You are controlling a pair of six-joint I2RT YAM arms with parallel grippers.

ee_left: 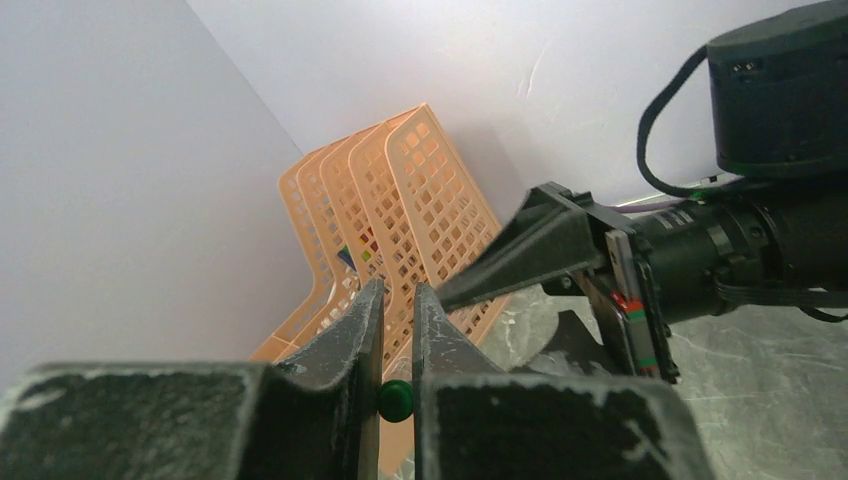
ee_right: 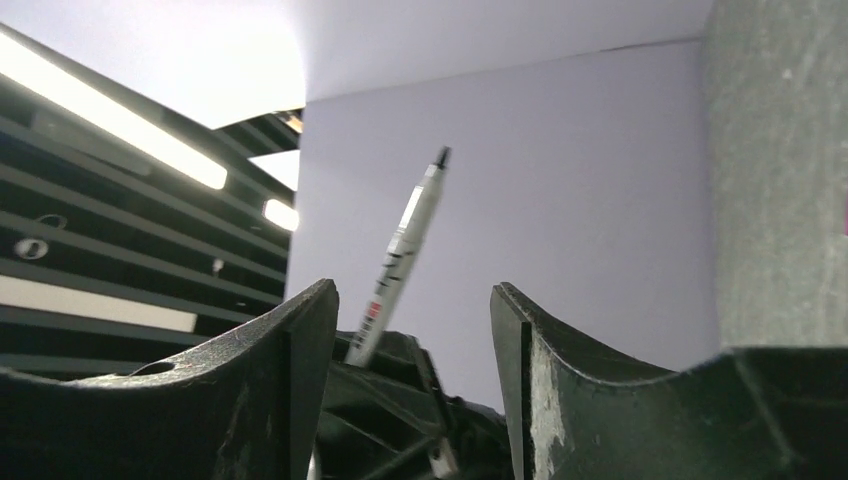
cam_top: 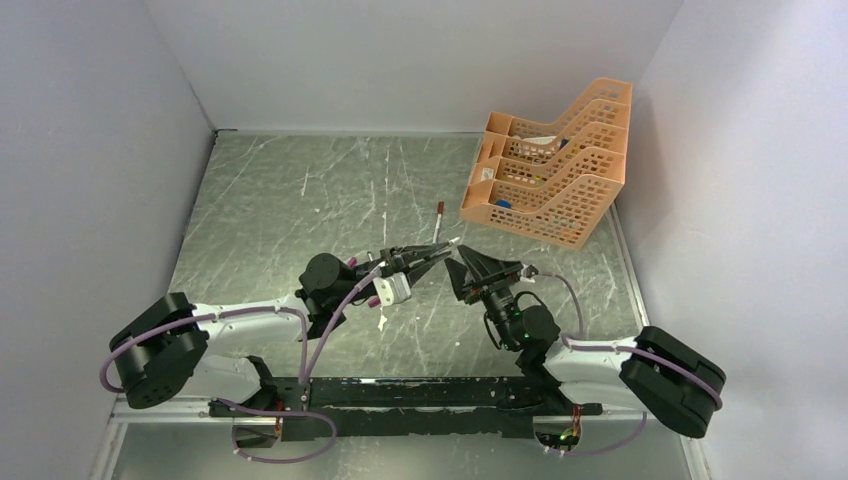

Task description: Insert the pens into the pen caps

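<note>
My left gripper (cam_top: 440, 252) is shut on a thin silvery-white pen (cam_top: 451, 242) that sticks out past its fingertips toward the right arm. In the left wrist view, the pen's green rear end (ee_left: 397, 400) sits pinched between the nearly closed jaws of the left gripper (ee_left: 399, 288). The right gripper (cam_top: 454, 260) faces it, open. In the right wrist view, the pen (ee_right: 405, 245) with its dark tip slants up between the spread jaws of the right gripper (ee_right: 412, 290), closer to the left finger (ee_right: 300, 340). Another thin white pen with a dark red-brown cap (cam_top: 440, 208) lies on the table behind both grippers.
An orange mesh tray (cam_top: 560, 190) with stepped tiers stands at the back right, close behind the right gripper; it also fills the middle of the left wrist view as the tray (ee_left: 420, 200). Grey walls close in the marbled table (cam_top: 290, 200) on three sides.
</note>
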